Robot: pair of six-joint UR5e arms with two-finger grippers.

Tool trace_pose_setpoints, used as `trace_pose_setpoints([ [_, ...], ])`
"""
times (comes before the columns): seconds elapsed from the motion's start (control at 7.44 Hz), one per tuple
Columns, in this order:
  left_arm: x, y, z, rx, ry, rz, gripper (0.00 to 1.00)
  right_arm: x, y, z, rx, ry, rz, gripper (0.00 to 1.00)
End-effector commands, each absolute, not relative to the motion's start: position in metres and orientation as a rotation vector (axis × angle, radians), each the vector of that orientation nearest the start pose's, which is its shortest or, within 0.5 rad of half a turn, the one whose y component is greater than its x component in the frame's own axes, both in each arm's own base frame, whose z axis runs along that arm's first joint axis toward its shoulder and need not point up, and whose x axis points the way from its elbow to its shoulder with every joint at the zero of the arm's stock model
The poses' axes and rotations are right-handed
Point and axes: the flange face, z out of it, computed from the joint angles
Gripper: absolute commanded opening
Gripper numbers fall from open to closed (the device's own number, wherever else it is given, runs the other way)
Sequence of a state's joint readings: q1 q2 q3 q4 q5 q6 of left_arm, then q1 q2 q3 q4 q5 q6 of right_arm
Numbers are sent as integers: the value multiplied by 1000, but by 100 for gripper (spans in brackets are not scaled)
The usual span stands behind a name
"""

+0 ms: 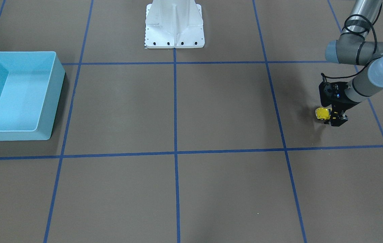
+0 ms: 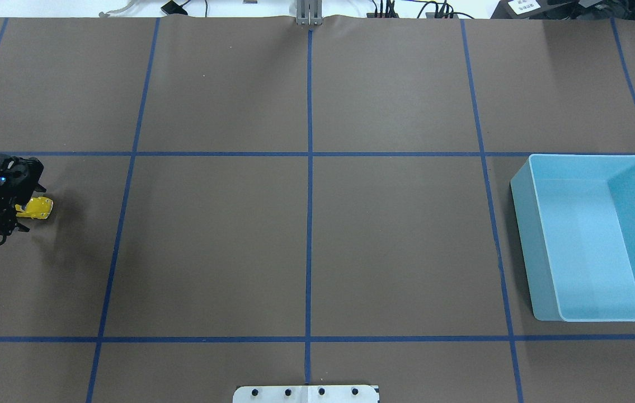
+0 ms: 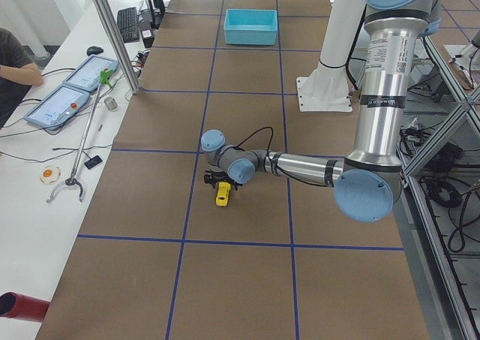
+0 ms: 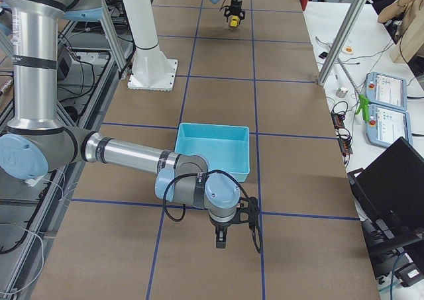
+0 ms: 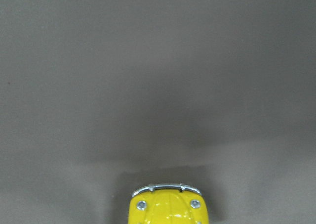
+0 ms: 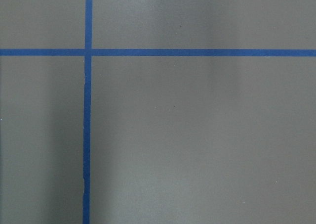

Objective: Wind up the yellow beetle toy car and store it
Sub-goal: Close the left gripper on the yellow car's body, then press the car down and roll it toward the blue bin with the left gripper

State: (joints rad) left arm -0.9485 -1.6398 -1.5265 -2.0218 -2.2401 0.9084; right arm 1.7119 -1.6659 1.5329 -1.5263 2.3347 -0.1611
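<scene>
Here the brown table (image 2: pixel 306 240), crossed by blue tape lines (image 2: pixel 309 168), carries the white robot base (image 1: pixel 174 25) at its near edge, and that base serves as the landmark. Far off to the base's right side sits the light-blue bin (image 2: pixel 594 238), an open rectangular tub with nothing visible inside it. Just in front of that bin, in the right-end view, the right gripper (image 4: pixel 221 237) hangs low over the table on its grey arm; it shows only in that side view, so whether its jaws are spread or closed cannot be told, and its wrist camera sees only tape lines. Well to the base's left side, about as far out as the bin on the other side, the left gripper (image 2: pixel 12 215) reaches in low over the table. The yellow beetle toy car (image 2: pixel 36 207) is at its jaws, which are wide open and do not grip the car; the car's end sticks out past the fingertips toward the table's middle. In the left wrist view the car's chrome bumper (image 5: pixel 166 189) and rounded yellow nose show at the bottom edge. Whether the wheels touch the table cannot be told.
</scene>
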Motion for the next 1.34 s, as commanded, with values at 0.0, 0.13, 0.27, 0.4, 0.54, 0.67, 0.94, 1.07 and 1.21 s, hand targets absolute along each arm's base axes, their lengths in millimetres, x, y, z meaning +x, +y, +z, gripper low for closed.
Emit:
trace_pose_setpoints([
  [0.0, 260, -485, 600, 620, 658, 1605, 96, 126, -428, 718, 31, -767, 15, 100],
  [0.13, 261, -485, 599, 628, 656, 1609, 87, 126, -428, 718, 31, -767, 15, 100],
  [0.27, 261, -485, 599, 628, 656, 1609, 79, 126, -428, 718, 31, -767, 15, 100],
  [0.4, 260, -485, 598, 634, 654, 1613, 76, 126, -428, 718, 31, -767, 15, 100],
  [0.54, 260, -484, 598, 632, 655, 1612, 72, 126, -428, 718, 31, -767, 15, 100],
  [0.67, 259, -483, 599, 632, 655, 1612, 55, 126, -428, 718, 31, -767, 15, 100],
  [0.94, 258, -482, 598, 646, 652, 1616, 14, 126, -428, 719, 30, -766, 16, 100],
  [1.07, 257, -481, 596, 650, 652, 1616, 0, 126, -428, 719, 30, -766, 16, 100],
  [1.21, 253, -480, 583, 679, 644, 1617, 0, 126, -428, 719, 30, -766, 16, 100],
])
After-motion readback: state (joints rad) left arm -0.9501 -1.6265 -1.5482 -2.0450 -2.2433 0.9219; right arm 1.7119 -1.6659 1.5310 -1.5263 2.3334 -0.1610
